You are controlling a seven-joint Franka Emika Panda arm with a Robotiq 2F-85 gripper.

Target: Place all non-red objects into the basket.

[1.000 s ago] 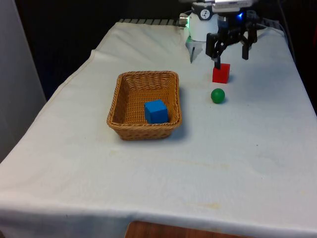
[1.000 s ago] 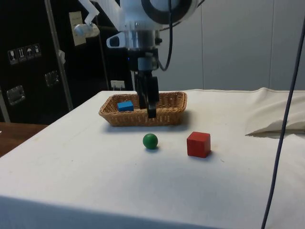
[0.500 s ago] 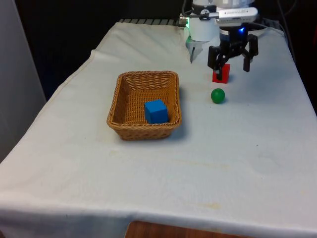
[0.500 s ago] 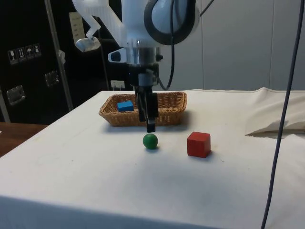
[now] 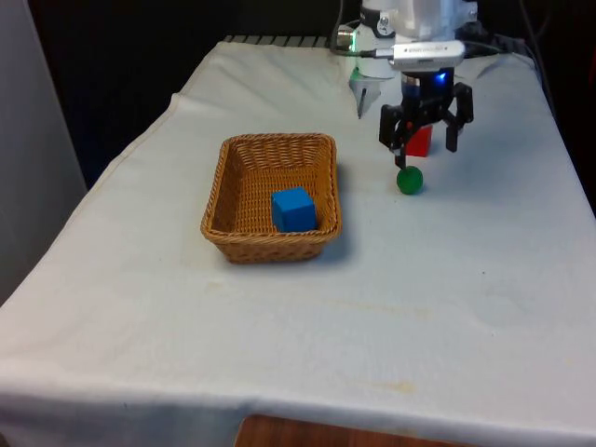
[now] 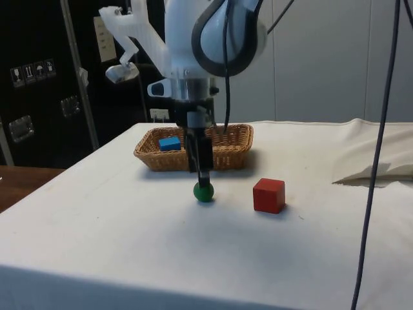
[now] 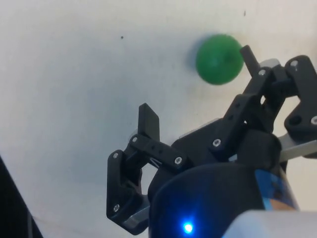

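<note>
Hand (image 5: pixel 425 145) is spread and has been lowered over the green ball (image 5: pixel 409 180); 1 non-red object remains outside the basket (image 5: pixel 272 237).

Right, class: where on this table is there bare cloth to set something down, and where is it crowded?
Bare cloth: the broad near stretch of the white-clothed table in front of the woven wicker basket, and the strip at the front view's left of it. Crowded: around the small green ball and red cube, under the open black gripper. The basket holds a blue cube.

Pincer (image 5: pixel 426 155) points down, fingers (image 7: pixel 148 121) spread wide.
</note>
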